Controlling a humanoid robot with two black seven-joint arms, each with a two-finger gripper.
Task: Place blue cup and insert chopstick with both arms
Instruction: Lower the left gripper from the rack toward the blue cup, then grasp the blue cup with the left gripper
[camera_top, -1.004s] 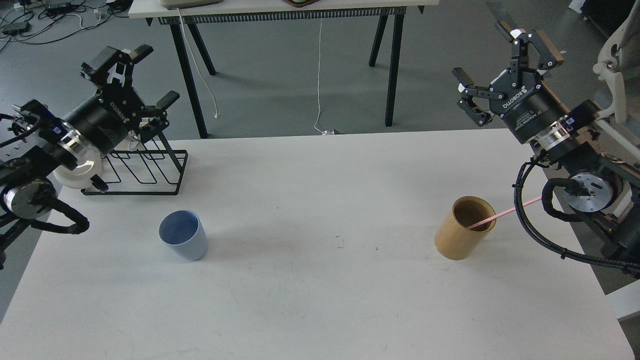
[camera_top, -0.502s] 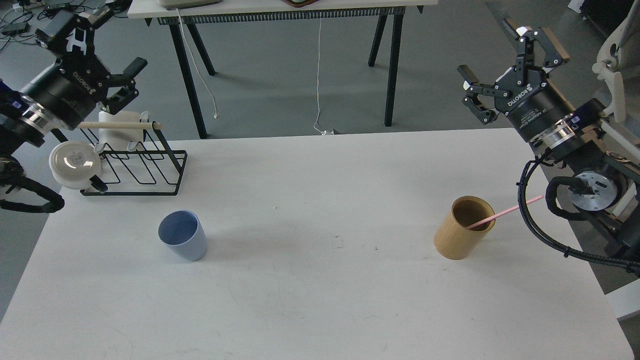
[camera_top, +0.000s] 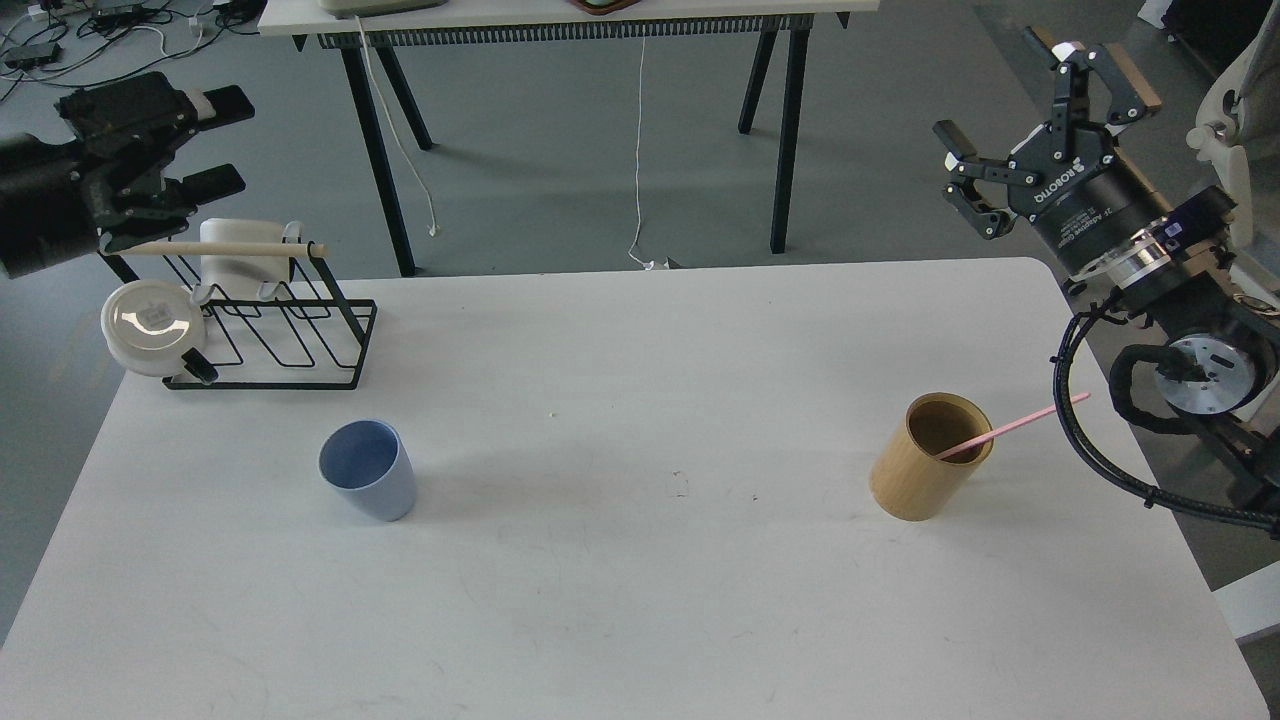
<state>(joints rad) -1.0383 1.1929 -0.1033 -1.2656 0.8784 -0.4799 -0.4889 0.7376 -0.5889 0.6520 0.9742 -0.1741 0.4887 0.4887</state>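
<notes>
The blue cup (camera_top: 368, 483) stands upright and empty on the white table (camera_top: 640, 560), left of centre. The pink chopstick (camera_top: 1015, 425) leans in the tan wooden holder (camera_top: 930, 457) at the right, its end poking out to the right. My left gripper (camera_top: 205, 135) is open and empty, off the table's far left edge above the rack. My right gripper (camera_top: 1025, 105) is open and empty, raised beyond the table's far right corner, well above the holder.
A black wire rack (camera_top: 275, 320) with a wooden bar stands at the far left, holding a white cup (camera_top: 240, 255), with a second white cup on its left side. Another table's legs (camera_top: 380, 150) stand on the floor behind.
My left arm has moved a little left and up and turned its gripper, still above the rack. My right gripper has risen and drawn back slightly to the right. Cup, holder and chopstick have not moved.
</notes>
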